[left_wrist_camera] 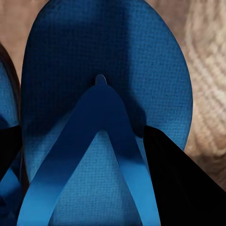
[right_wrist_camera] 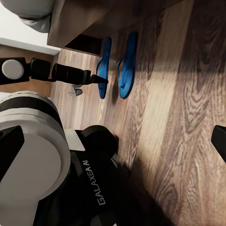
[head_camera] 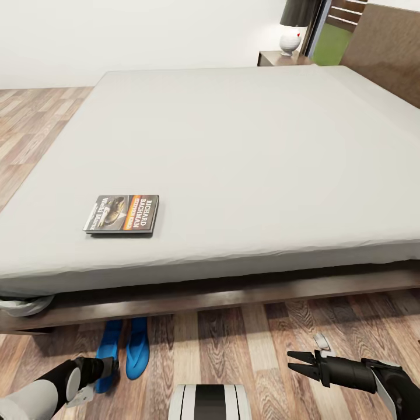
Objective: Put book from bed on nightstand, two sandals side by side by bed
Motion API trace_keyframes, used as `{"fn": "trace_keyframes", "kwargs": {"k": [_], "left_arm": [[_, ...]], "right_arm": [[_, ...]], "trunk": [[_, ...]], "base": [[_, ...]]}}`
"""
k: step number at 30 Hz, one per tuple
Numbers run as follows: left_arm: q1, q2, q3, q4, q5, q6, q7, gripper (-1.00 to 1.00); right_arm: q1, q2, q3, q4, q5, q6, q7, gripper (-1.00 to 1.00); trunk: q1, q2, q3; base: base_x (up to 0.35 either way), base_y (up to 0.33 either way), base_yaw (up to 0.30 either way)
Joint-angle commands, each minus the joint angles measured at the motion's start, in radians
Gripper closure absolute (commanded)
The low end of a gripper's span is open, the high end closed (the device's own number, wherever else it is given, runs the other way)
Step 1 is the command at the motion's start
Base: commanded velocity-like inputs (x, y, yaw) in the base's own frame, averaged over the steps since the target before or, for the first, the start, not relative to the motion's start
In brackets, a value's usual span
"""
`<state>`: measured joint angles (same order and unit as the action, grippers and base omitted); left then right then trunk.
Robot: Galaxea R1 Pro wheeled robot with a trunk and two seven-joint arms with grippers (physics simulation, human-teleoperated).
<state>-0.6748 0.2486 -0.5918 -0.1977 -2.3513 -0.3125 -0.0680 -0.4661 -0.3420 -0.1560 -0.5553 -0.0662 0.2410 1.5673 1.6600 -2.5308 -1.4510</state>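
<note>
Book [head_camera: 122,214] lay flat on the bed [head_camera: 245,146], near its front-left corner, untouched. Both sandals [head_camera: 122,349] sat side by side on the floor [head_camera: 245,344] at the bed's front edge, heels tucked partly under the frame, prob. already where the task wants them. Left claw [head_camera: 108,367] was down at the left sandal [left_wrist_camera: 101,94], fingers either side of it; whether it gripped, can't tell. Right claw [head_camera: 298,361] hung spread apart over bare floor, holding nothing. Nightstand [head_camera: 283,58] stood beyond the bed's far corner, w/ a lamp [head_camera: 294,26] on it.
</note>
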Motion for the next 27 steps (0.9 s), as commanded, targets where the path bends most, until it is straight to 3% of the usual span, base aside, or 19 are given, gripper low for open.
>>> {"fn": "trace_keyframes", "kwargs": {"k": [1,27], "left_arm": [[0.000,0.000,0.001,-0.003,-0.005,-0.007,-0.004,1.00],[-0.009,-0.003,0.004,-0.006,-0.005,0.005,-0.011,1.00]], "right_arm": [[0.000,0.000,0.000,0.000,-0.001,0.011,0.003,-1.00],[0.000,0.000,0.000,-0.002,0.000,0.011,0.003,-1.00]], "trunk": [[0.000,0.000,-0.001],[0.000,0.000,-0.001]], "base": [[0.000,0.000,0.000],[0.000,0.000,0.000]]}}
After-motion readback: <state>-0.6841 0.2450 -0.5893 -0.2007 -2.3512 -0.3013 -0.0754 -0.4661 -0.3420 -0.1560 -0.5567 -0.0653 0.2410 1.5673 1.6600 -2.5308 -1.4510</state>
